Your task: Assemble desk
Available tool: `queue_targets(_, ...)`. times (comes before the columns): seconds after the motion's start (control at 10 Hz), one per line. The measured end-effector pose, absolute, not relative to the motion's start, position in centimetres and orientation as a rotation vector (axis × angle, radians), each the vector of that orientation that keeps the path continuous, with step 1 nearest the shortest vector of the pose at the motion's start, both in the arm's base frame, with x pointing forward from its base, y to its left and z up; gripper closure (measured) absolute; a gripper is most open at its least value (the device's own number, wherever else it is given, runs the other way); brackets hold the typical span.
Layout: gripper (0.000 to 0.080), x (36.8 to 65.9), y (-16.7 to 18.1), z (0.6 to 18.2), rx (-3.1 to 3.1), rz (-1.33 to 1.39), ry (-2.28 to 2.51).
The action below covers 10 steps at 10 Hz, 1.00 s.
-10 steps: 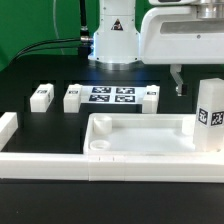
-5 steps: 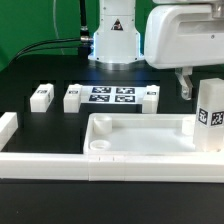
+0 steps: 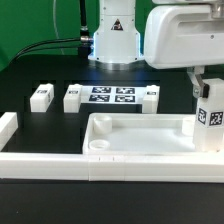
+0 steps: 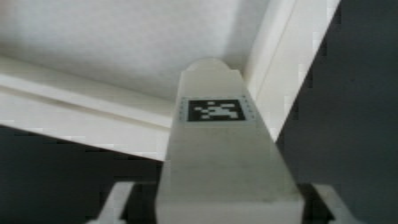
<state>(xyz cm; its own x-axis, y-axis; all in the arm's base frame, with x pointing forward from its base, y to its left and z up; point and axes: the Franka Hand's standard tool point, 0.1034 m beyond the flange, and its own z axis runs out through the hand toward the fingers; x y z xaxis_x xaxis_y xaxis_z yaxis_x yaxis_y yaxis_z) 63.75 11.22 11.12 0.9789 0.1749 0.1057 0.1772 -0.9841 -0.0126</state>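
One leg (image 3: 209,118) stands between fingers (image 4: 121,205).

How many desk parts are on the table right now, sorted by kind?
Legs lying flat: 3
Leg standing upright: 1
Desk top: 1
Total: 5

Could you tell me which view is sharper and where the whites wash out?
Exterior view: fairly sharp, the upright leg crisp-edged, but the white desk slab washes out, rim edges faint. Wrist view: soft all over; the tag on the leg is blurred.
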Motion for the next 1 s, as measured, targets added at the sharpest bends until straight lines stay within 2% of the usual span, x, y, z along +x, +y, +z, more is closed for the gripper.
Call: queue_targets(1.0,0.0512,63.19,10.82,11.16,-2.767,-0.096,1.239)
